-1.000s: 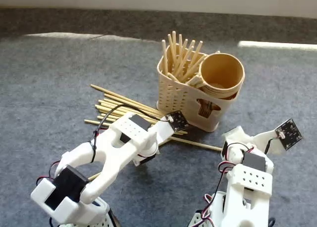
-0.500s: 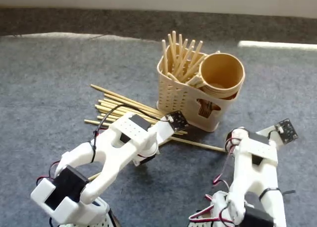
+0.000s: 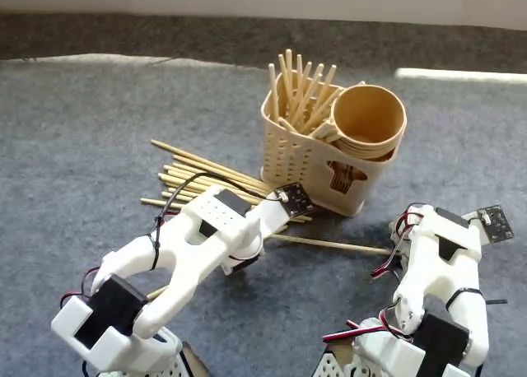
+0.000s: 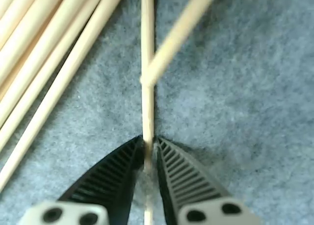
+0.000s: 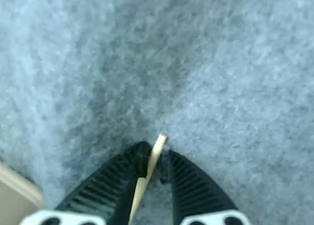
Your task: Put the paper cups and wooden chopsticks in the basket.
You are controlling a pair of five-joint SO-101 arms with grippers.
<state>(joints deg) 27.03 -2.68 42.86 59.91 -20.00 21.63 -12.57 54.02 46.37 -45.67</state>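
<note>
since the right gripper [image 5: 153,161] pinches only the very tip of a chopstick [image 5: 157,145], that stick could swing or slip out when lifted. the left gripper [image 4: 147,154] is clamped on a stick [image 4: 147,63] low over the grey mat [image 3: 99,114]. a crossing stick [image 4: 179,36] rests on it and may get dragged. farther off, the loose pile [image 3: 193,179] lies beside the basket [image 3: 305,167], crowded with upright sticks [image 3: 298,89] and paper cups [image 3: 368,122], leaving little room.

Both arms lean forward and low, left tool [image 4: 149,141] and right tool [image 5: 154,151] each pinching a chopstick [image 4: 147,107]
</note>
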